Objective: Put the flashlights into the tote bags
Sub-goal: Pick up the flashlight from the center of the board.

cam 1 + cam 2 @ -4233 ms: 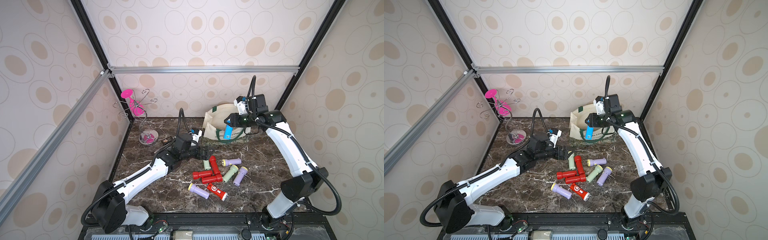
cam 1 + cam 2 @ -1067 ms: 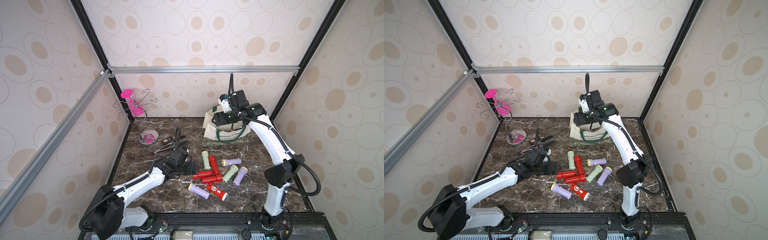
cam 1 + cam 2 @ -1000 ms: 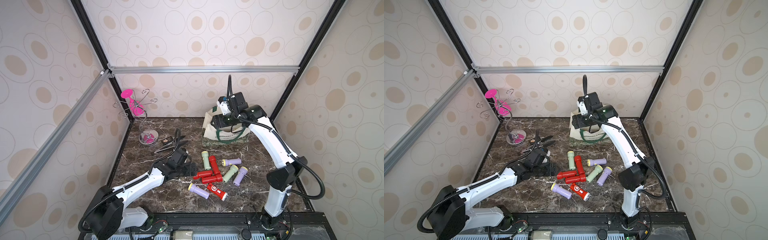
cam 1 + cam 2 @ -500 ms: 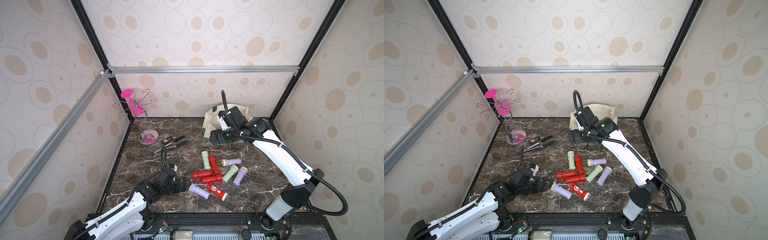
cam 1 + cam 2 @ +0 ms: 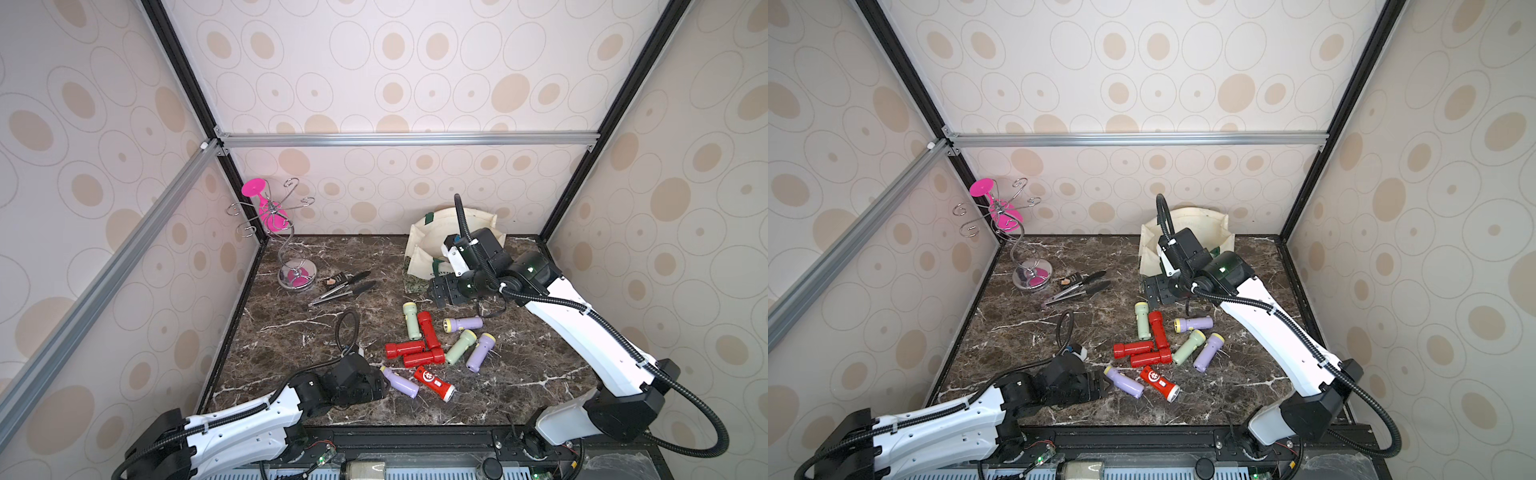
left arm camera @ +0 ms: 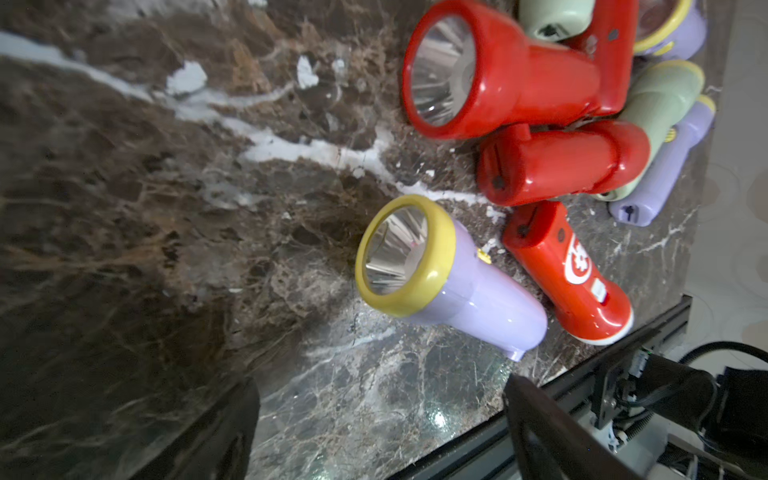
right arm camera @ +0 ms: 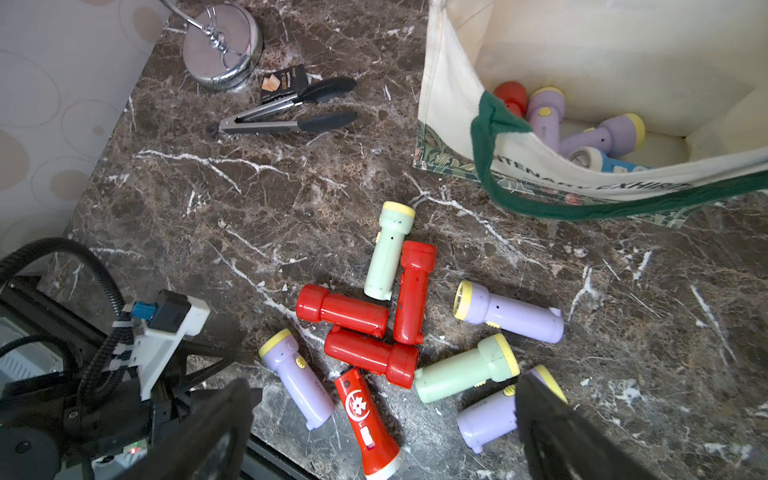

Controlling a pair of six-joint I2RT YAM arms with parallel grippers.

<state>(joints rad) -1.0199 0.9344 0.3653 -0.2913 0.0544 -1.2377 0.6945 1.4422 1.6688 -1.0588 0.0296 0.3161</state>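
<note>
Several flashlights point(image 5: 430, 338) in red, lilac and pale green lie in a loose heap mid-table. My left gripper point(image 5: 380, 386) is open, low near the front edge, its jaws facing the yellow head of a lilac flashlight point(image 6: 457, 286) just ahead, nothing between them. The cream tote bag point(image 5: 422, 249) stands open at the back right. In it lie a red flashlight, lilac ones and a blue flashlight point(image 7: 602, 162). My right gripper point(image 5: 445, 293) hangs open and empty in front of the bag, above the heap's far end.
Black-handled tongs point(image 5: 343, 289) and a small dark packet point(image 5: 334, 279) lie left of the bag. A wire rack with a pink glass point(image 5: 274, 220) stands in the back left corner. The black front rail point(image 6: 582, 382) runs close in front of the nearest flashlights.
The right arm swung from above the bag's mouth down to its front, no longer holding the blue flashlight. The left arm drew back to the front edge and lowered beside the lilac flashlight.
</note>
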